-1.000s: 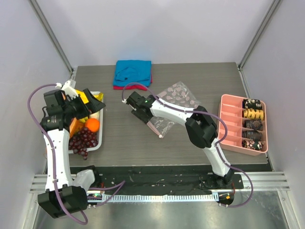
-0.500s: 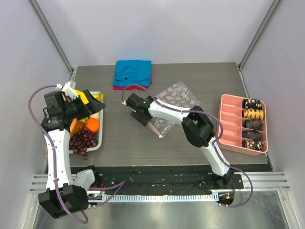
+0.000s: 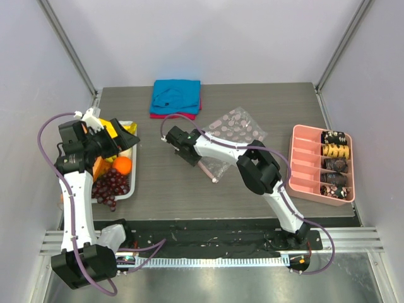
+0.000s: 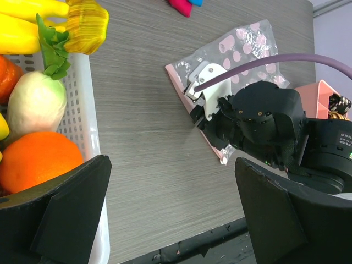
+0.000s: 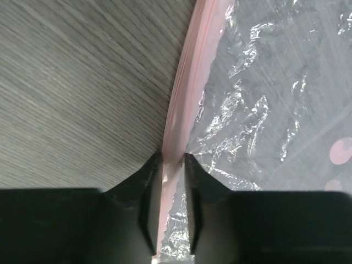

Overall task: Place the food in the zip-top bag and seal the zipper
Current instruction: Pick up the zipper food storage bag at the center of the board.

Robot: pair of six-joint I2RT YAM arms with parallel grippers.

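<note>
The zip-top bag [image 3: 237, 126] lies flat mid-table, clear with pink dots. Its pink zipper [image 3: 205, 169] runs along the left edge to a small white end [image 3: 214, 180]. My right gripper [image 3: 188, 156] is shut on the zipper; in the right wrist view the fingertips [image 5: 151, 170] pinch the pink strip [image 5: 192, 71] beside the crinkly bag [image 5: 275, 82]. My left gripper [image 3: 126, 140] is open and empty above the white basket [image 3: 134, 173] of food: an orange [image 3: 122, 165], purple grapes [image 3: 110, 184], yellow pieces [image 4: 33, 11] and a white-and-green vegetable [image 4: 36, 102].
A folded blue-and-red cloth [image 3: 176, 96] lies at the back of the table. A pink compartment tray [image 3: 294, 158] with dark pieces stands at the right. Bare wood-grain table [image 3: 164, 189] lies between the basket and the bag.
My right gripper has slid a little down and to the left. The left arm has not moved.
</note>
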